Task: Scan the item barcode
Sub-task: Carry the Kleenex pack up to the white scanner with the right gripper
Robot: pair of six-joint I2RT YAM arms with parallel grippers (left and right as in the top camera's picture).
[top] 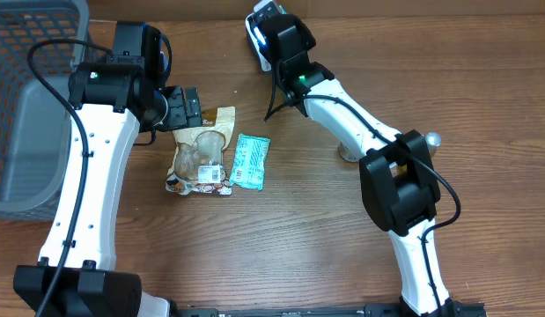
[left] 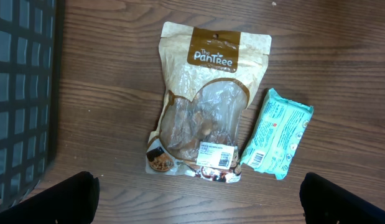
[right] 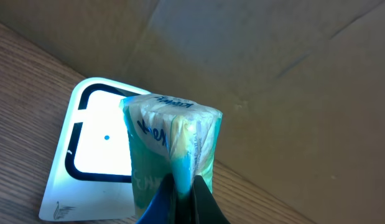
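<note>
Right gripper: jaws pinched tight on the lower edge of the green pack, which stands up from the fingertips. The scanner, window lit, sits just behind and left of the pack; I can't tell if they touch. Cardboard wall is beyond that.

Left gripper: jaws fully spread, nothing held. Directly below it a brown pouch lies flat, with a teal packet just to its right. The basket is off to the left.
</note>
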